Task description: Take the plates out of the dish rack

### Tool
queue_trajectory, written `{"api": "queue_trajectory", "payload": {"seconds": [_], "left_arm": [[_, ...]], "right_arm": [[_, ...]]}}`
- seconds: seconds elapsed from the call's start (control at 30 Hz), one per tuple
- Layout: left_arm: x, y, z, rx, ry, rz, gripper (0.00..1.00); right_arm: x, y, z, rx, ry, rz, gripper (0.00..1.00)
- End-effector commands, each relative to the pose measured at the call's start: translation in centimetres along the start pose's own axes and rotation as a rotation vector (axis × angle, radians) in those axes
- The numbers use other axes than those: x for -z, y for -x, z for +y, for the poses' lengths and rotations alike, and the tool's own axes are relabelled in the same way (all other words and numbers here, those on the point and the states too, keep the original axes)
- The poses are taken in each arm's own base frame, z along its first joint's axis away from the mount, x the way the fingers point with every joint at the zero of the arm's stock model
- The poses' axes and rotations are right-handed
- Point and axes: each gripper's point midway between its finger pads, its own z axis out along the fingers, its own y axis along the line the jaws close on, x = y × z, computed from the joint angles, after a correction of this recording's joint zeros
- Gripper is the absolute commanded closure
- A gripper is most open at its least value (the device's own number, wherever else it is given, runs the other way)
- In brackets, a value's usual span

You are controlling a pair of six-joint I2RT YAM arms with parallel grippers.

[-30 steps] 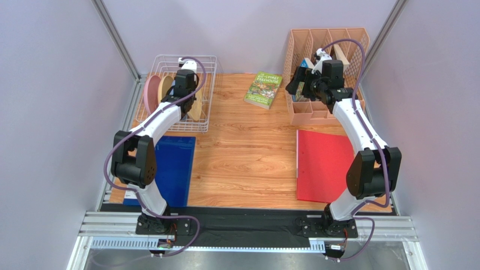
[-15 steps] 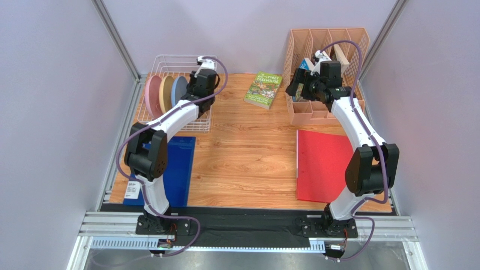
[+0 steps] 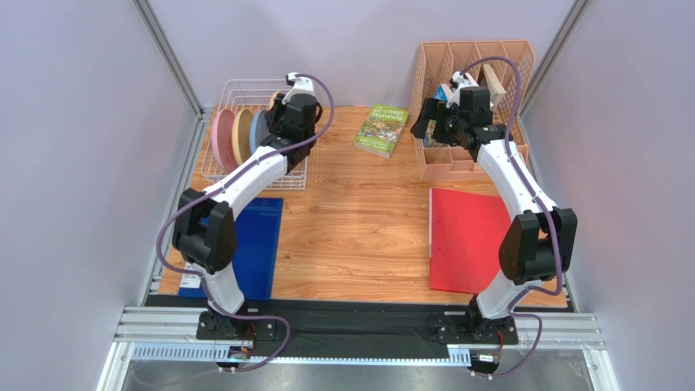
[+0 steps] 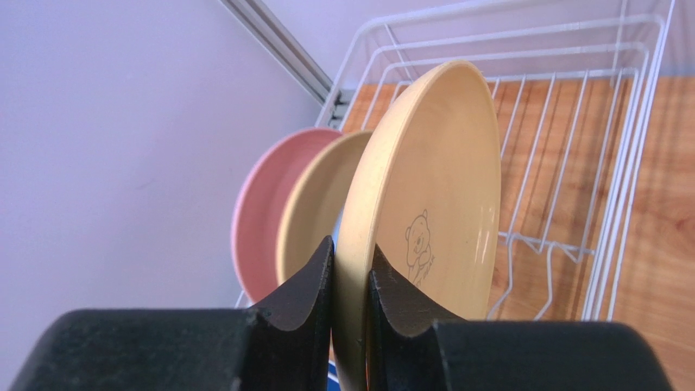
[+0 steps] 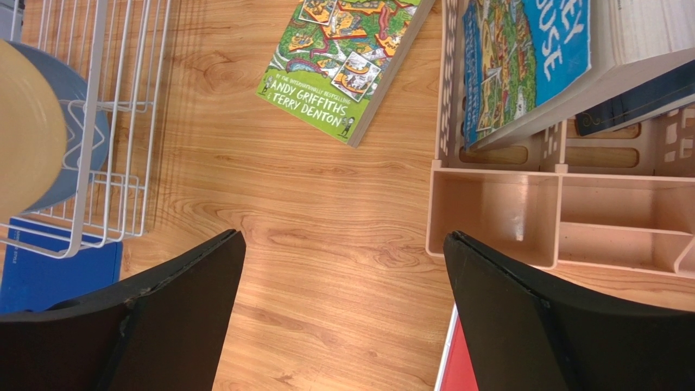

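Note:
The white wire dish rack [image 3: 245,84] stands at the table's back left. In it, on edge, are a pink plate [image 3: 220,134], a cream-yellow plate [image 3: 241,133] and a light blue plate [image 3: 259,130]. My left gripper [image 3: 283,114] hangs over the rack's right part. It is shut on the rim of another cream-yellow plate [image 4: 432,187] with a bear mark, held upright above the rack [image 4: 636,122]. The pink plate [image 4: 261,220] and the racked cream plate [image 4: 314,204] show behind it. My right gripper [image 5: 344,238] is open over bare wood near the organiser, holding nothing.
A green paperback [image 3: 381,129] lies at back centre. The peach slotted organiser [image 3: 436,163] holds books at the back right. A red folder [image 3: 469,236] lies in front of it. A blue folder [image 3: 253,244] lies in front of the rack.
My left gripper has risen and shifted toward the rack's back right with the cream plate in it, uncovering the blue plate. The right arm has hardly moved.

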Motion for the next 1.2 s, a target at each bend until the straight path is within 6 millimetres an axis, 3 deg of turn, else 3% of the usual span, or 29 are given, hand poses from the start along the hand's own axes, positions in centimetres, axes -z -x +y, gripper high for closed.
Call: {"api": "queue_trajectory", "payload": {"seconds": [0.0, 0.13, 0.17, 0.37, 0.63, 0.77, 1.07, 1.17], "left_arm": [[3.0, 5.4, 5.7, 0.126, 0.028, -0.079, 1.0], [5.8, 5.8, 4.7, 0.237, -0.213, -0.069, 1.0], [6.8, 6.1, 2.9, 0.23, -0.349, -0.085, 1.0], [11.5, 4.7, -2.5, 0.405, -0.725, -0.001, 1.0], [14.4, 3.2, -7.1, 0.553, -0.958, 0.078, 1.0], [14.7, 2.6, -8.2, 0.59, -0.989, 0.1, 1.0], [16.0, 3.3, -7.6, 0.652, -1.038, 0.074, 1.0], [16.4, 3.5, -7.4, 0.667, -1.054, 0.062, 1.0]], "right_arm": [[1.9, 2.1, 2.4, 0.021, 0.07, -0.053, 0.0], [2.0, 1.3, 4.8, 0.012, 0.177, -0.054, 0.0], [2.4, 1.0, 5.9, -0.002, 0.228, -0.051, 0.0], [2.0, -1.3, 11.1, -0.011, 0.417, -0.028, 0.0], [0.8, -4.7, 14.8, -0.069, 0.575, 0.033, 0.02], [-0.3, -6.4, 14.7, -0.092, 0.561, 0.082, 0.02], [-1.8, -8.9, 13.0, -0.102, 0.493, 0.137, 0.05], [-2.1, -9.4, 12.9, -0.101, 0.495, 0.151, 0.12]]}}
